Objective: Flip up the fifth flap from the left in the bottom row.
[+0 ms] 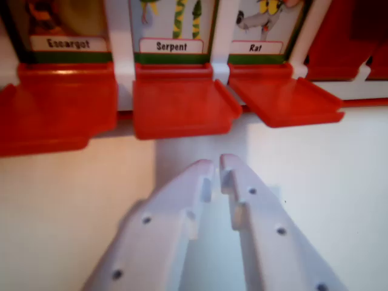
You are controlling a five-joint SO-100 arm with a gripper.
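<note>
Three red flaps lie folded down toward me under picture cards: one under the card "Escargot" [57,106], one under "Serpent" [179,103] and one under "Rat" [285,100]. The cards stand upright in a white frame [124,54]. My white gripper [217,165] is shut with nothing between its fingertips. It hovers over the pale table just in front of the Serpent flap's front edge, apart from it. At the wrist view's right a further red part [348,36] stands upright; what is beyond it is cut off.
A pale table surface [66,212] spreads in front of the board on both sides of the gripper. The board's white base strip [364,90] runs along the right.
</note>
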